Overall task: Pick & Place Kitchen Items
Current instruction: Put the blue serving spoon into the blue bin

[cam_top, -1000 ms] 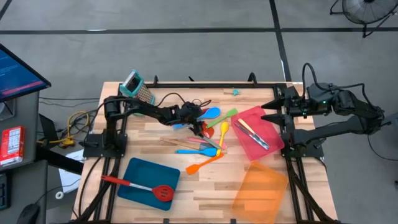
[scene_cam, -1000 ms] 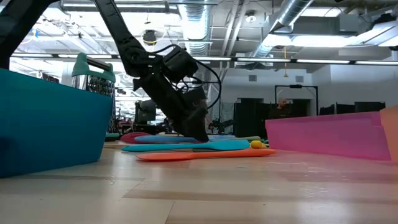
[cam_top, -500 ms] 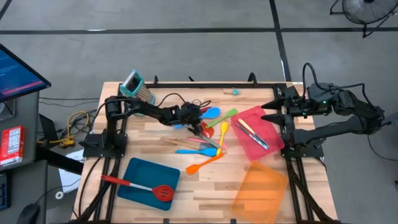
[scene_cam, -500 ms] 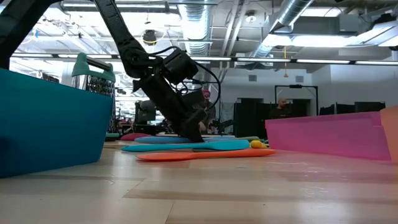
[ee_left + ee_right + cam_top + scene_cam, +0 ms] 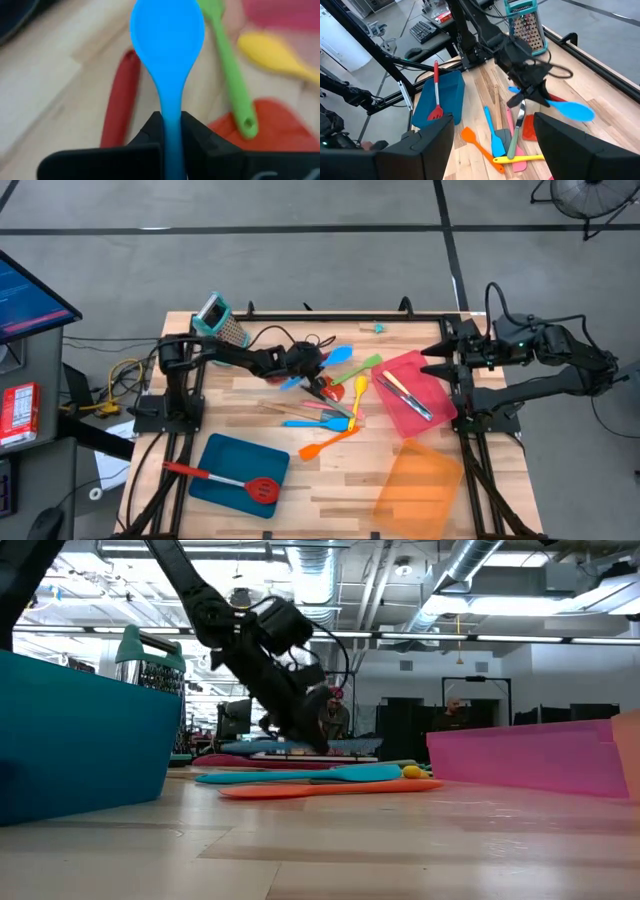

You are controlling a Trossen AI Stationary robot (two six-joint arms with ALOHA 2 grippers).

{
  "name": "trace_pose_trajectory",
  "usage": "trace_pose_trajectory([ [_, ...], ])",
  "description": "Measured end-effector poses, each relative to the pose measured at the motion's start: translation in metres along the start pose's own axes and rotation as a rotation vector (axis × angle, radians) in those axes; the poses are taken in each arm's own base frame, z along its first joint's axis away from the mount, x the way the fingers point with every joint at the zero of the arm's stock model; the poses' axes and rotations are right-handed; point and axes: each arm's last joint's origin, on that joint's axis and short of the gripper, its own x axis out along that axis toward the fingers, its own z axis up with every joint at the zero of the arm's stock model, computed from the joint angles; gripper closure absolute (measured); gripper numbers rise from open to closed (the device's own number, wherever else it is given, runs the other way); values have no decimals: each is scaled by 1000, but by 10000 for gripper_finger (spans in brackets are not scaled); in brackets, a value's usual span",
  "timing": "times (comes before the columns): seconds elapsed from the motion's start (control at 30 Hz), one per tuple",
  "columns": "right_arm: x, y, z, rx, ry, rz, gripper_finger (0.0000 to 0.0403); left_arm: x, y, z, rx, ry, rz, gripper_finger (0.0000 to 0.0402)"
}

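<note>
We see a wooden table (image 5: 330,470) carrying three flat trays, and we take the red tray (image 5: 415,395) as our landmark: the orange tray (image 5: 418,485) lies just nearer the front edge from it, the blue tray (image 5: 238,465), with a red slotted turner (image 5: 235,481) across it, sits well apart toward the left arm's side. A metal box grater (image 5: 222,320) with a teal handle stands at the far back corner on that same side. The left gripper (image 5: 312,376) hangs above the table beside the red tray, its fingers pinching the handle of a light blue spoon (image 5: 167,35), lifted off the wood with its bowl pointing toward the red tray. Under and around it, just beside the red tray, lie the other utensils: a green spatula (image 5: 362,366), a yellow spoon (image 5: 358,395), a red spatula (image 5: 332,389), an orange spatula (image 5: 325,445). Two slim utensils (image 5: 405,395) rest inside the red tray. The right gripper (image 5: 428,358) waits high above the back right corner of the red tray, fingers spread.
</note>
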Motion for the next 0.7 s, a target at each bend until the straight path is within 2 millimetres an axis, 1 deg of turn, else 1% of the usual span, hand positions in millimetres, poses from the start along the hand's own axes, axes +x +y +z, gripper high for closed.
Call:
trace_pose_trajectory([
  [0.2,0,0,-1,-1,6,-3,138,-23,0,21,-59,-89,-14,389],
  [0.33,0,-2,-5,2,49,-25,138,-40,-2,34,-96,-148,-32,389],
  [0.5,-1,-5,-9,40,77,-84,138,-69,-9,51,-144,-234,-78,388],
  [0.7,-1,-6,-9,48,81,-88,138,-111,-22,68,-147,-351,-142,387],
])
